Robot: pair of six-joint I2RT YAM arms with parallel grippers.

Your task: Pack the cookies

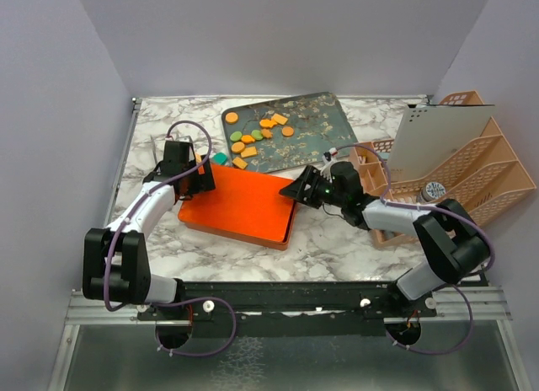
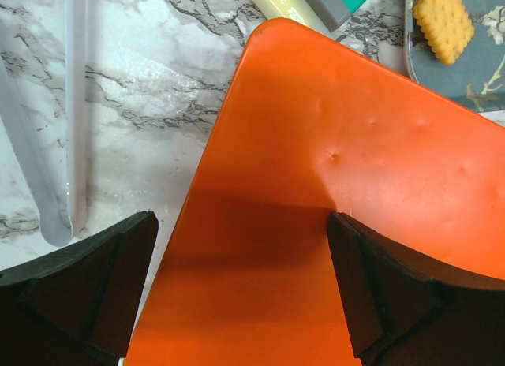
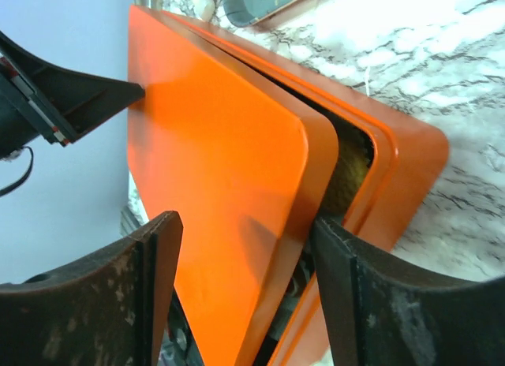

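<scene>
The cookies [image 1: 257,136] lie on a dark patterned tray [image 1: 316,125] at the back: orange rounds and squares, and a few green ones. One square biscuit [image 2: 444,13] shows in the left wrist view. An orange box [image 1: 240,207] lies mid-table. Its lid [image 3: 221,145] is lifted ajar off the base [image 3: 410,157] on the right side. My right gripper [image 1: 298,191] is open around that lid edge, with one finger [image 3: 371,295] in the gap under it. My left gripper [image 1: 199,177] is open, straddling the lid's left corner [image 2: 316,145].
A peach file organiser [image 1: 472,168] with a white sheet [image 1: 434,136] stands at the right, and a small round tin [image 1: 434,190] is by it. Teal and yellow blocks [image 1: 221,158] lie behind the box. A pair of grey tongs lies left of the box.
</scene>
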